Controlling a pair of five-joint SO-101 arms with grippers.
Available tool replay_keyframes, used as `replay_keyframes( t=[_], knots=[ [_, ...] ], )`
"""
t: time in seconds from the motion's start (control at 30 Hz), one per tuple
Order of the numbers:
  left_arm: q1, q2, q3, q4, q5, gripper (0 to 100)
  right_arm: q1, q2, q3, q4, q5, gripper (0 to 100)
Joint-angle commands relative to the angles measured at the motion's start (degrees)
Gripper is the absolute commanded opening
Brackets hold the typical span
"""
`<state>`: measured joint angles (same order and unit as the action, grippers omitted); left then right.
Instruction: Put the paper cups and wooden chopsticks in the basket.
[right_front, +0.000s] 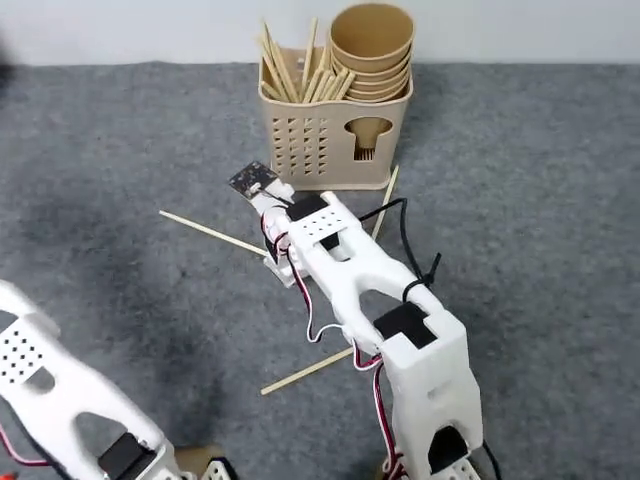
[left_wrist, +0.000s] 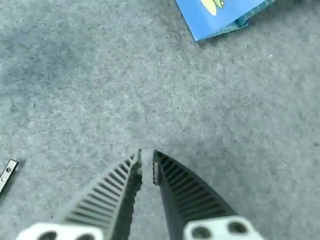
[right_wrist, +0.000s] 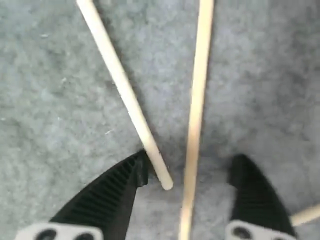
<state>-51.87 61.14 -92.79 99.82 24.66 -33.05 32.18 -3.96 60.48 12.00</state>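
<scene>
**Two chopsticks lie between the right arm's spread jaws**

The right gripper (right_wrist: 191, 159) is wide open over the grey carpet (right_wrist: 50, 100), gripping nothing. One chopstick (right_wrist: 197, 90) runs between its jaws. A second chopstick (right_wrist: 120, 80) ends just beside one finger. The left gripper (left_wrist: 146, 155) is almost closed and empty. At the upper centre of the high view, the basket (right_front: 335, 150) holds stacked paper cups (right_front: 372, 55).

Right gripper (right_wrist: 195, 192) with jaws spread wide over grey felt surface (right_wrist: 50, 100), one wooden chopstick (right_wrist: 195, 115) running mid-frame between the fingers, second chopstick (right_wrist: 122, 85) slanting, its end just beside one finger (right_wrist: 125, 190).
</scene>
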Motion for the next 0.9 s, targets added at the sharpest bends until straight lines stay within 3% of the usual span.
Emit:
replay_keyframes(
  t=[0.0, 0.23, 0.6, 0.87],
  knots=[
    [-0.4, -1.1, -3.4, 0.8, 0.4, 5, -0.2, 1.3, -0.7, -1.2, -0.8, 1.7],
    [-0.5, -1.2, -3.4, 0.8, 0.4, 5, -0.6, 0.8, -3.1, -4.5, -6.2, 1.1],
    [-0.4, -1.1, -3.4, 0.8, 0.4, 5, -11.3, -16.0, -3.5, 14.0, -3.6, 0.8],
    [-0.5, -1.1, -3.4, 0.8, 0.4, 5, -15.1, -31.0, -2.8, 20.4, -3.1, 0.8]
  ],
)
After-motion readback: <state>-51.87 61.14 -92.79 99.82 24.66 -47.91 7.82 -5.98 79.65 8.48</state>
